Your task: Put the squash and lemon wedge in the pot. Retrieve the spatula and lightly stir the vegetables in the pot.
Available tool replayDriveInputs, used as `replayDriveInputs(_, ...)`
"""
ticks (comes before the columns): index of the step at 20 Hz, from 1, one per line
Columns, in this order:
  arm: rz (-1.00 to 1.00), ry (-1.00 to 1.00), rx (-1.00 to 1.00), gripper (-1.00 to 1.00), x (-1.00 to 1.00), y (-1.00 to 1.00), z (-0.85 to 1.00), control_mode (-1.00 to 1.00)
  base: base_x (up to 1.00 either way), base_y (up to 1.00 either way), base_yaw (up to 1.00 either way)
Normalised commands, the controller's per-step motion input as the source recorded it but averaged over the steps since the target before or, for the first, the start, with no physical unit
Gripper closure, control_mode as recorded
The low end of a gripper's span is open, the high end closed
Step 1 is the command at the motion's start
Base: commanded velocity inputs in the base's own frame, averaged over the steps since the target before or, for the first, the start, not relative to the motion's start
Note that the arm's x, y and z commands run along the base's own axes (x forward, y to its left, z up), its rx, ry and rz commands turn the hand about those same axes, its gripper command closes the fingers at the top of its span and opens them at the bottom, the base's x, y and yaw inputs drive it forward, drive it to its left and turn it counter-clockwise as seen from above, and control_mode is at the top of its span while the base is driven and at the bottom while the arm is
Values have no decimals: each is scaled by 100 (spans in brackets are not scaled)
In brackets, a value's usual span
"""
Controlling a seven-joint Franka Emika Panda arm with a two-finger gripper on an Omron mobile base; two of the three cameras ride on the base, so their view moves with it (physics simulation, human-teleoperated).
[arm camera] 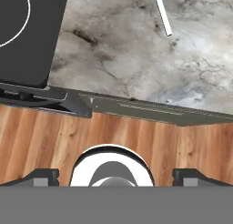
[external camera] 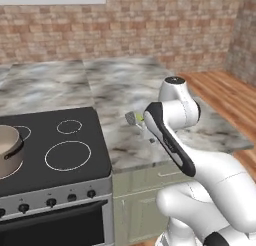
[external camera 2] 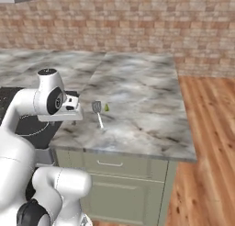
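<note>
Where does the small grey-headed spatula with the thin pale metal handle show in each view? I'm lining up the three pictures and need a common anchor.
Left base view: small grey-headed spatula, centre, head peeking from behind the arm.
Right base view: centre-left on the marble counter, beside a small green piece.
Hand view: handle's pale end at the top edge.
Shared landmark: the black stovetop edge meeting the counter.

The arm (external camera: pixel 200 170) is built of thick, rounded white shells with a glossy finish, joined by white joint sections with near-black trim. A long black band runs along the side of one link (external camera: pixel 167 137) (like a curved stripe from end to end). The topmost joint (external camera: pixel 174 80) ends in a flat dark cap. In the right base view a round dark disc (external camera 2: pixel 56 101) with a grey centre marks a joint's side, beside a small white-and-black block (external camera 2: pixel 69 104).
</note>
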Motion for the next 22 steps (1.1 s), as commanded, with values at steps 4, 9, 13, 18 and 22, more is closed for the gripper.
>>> replayDriveInputs(4, 0, 0, 0, -100, 0, 0, 0, 100, 87, 4, -11)
replayDriveInputs(9, 0, 0, 0, -100, 0, 0, 0, 100, 45, 0, -2)
replayDriveInputs(13, 0, 0, 0, -100, 0, 0, 0, 100, 0, 0, 0)
replayDriveInputs(18, 0, 0, 0, -100, 0, 0, 0, 100, 0, 0, 0)
replayDriveInputs(22, 0, 0, 0, -100, 0, 0, 0, 100, -1, 0, 0)
